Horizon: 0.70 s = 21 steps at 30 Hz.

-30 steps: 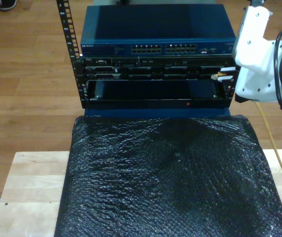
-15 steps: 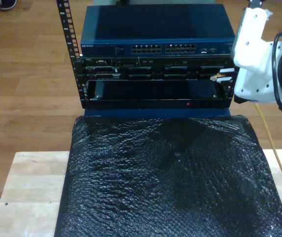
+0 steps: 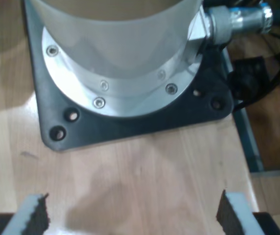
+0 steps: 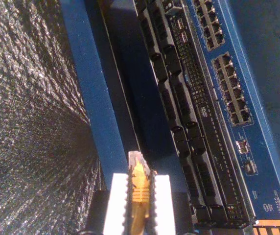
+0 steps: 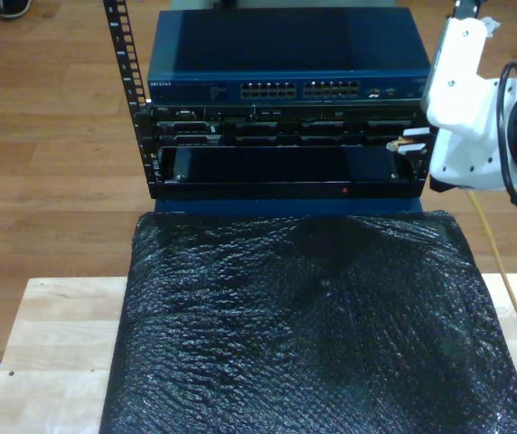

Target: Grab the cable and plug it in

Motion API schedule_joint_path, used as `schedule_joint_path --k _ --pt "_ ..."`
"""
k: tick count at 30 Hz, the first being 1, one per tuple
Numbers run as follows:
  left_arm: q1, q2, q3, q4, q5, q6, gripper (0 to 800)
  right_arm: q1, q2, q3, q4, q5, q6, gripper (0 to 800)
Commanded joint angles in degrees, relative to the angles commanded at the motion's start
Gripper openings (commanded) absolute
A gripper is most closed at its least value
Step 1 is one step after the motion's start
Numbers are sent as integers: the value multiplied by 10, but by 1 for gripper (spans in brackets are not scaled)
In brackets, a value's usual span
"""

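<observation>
My second gripper (image 4: 139, 205) is clamped on the cable (image 4: 140, 183), its two white pads (image 4: 116, 200) pressing the yellow-orange cable end from both sides, with the clear plug (image 4: 136, 159) sticking out past the fingertips. In the exterior view my second gripper (image 5: 412, 143) sits at that view's right, beside the front of the rack (image 5: 281, 149), plug tip pointing toward the rack's right end. The rest of the cable (image 5: 504, 271) trails down across the wooden floor (image 5: 51, 163) at the exterior view's right. The blue network switch (image 5: 286, 89) sits on top of the rack, its port rows facing the camera. A black bubble-wrap sheet (image 5: 313, 325) covers the wooden table (image 5: 51, 344). My first gripper (image 3: 130, 215) is spread wide, holding nothing, over bare wood near an arm base plate (image 3: 130, 122).
</observation>
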Motion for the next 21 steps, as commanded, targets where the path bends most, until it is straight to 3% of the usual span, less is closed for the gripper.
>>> schedule_joint_path --k 7,21 --pt "1 5 41 0 -79 10 800 1 2 -5 0 -2 0 1" --pt "11 15 54 -4 -101 8 800 30 84 -33 -48 -132 -4 1"
